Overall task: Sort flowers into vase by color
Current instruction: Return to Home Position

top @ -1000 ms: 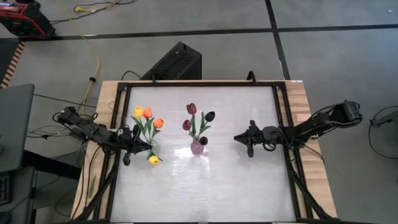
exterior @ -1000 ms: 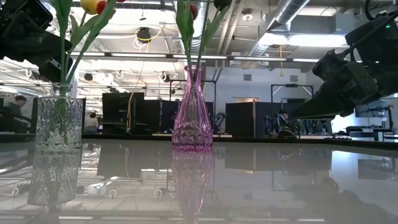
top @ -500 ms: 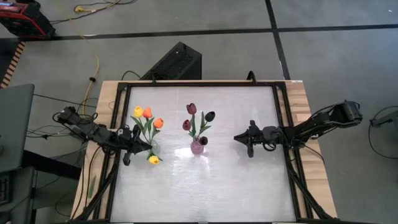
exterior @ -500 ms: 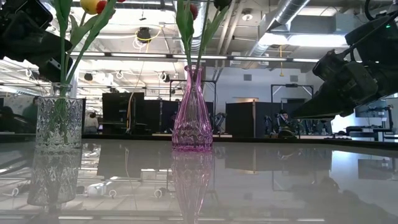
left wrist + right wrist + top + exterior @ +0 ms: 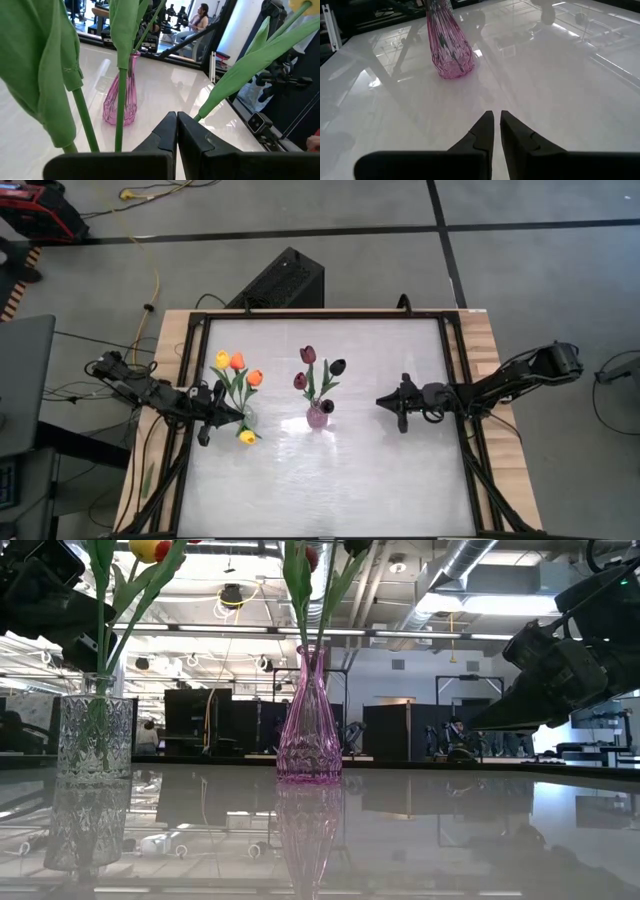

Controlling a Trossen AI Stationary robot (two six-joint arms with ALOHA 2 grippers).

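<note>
On the table, the flowers [image 5: 237, 362], judged light and bendy and best pinched gently mid-stem, are seen sorted into the clear vase [image 5: 95, 740] and the pink vase [image 5: 318, 416], while the left gripper [image 5: 236, 417] beside the clear vase is closed on nothing and the right gripper [image 5: 382, 401] is slightly open and empty.

Maroon tulips [image 5: 307, 355], pink faceted vase [image 5: 318, 417]

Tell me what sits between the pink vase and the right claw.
Nothing: only bare white tabletop separates the pink vase from the right gripper, as the high view shows.
</note>
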